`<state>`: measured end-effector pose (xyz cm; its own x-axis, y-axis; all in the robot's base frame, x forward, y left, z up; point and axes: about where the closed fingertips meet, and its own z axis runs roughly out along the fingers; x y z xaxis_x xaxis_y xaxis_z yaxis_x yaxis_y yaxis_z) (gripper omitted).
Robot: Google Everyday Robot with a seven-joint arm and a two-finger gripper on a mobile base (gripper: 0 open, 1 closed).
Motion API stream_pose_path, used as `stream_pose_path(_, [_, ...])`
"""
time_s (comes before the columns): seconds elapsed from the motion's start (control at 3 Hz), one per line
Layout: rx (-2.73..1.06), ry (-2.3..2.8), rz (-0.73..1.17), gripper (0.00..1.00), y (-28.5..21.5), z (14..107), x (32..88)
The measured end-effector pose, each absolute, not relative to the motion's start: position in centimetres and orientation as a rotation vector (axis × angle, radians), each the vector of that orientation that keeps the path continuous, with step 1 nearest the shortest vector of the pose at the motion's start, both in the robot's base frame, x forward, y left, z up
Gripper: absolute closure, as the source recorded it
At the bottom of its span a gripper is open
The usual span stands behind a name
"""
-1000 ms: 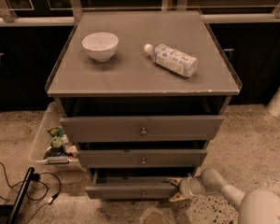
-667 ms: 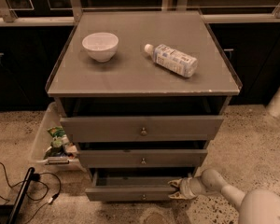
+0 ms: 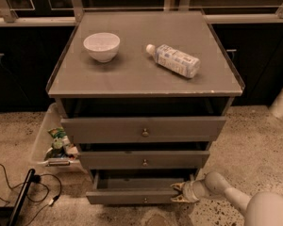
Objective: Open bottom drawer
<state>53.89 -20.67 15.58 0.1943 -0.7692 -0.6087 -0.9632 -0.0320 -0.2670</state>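
Low down, pincer at bottom drawer front.

The pale arm reaches in low from the lower right corner, its rounded wrist angled leftward and ending in the claw, which points left, tilted downward.

Pale gripper at right end of grey bottom drawer; white bowl, speckled floor.

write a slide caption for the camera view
Robot's end effector at the right end of the partly open bottom drawer; white bowl and plastic bottle on the cabinet top.
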Motion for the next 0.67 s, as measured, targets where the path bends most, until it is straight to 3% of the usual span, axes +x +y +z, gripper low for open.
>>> stream_pose_path(0.67, [-1.844, 1.619, 0.395, 0.39, -20.57, 15.61, 53.89])
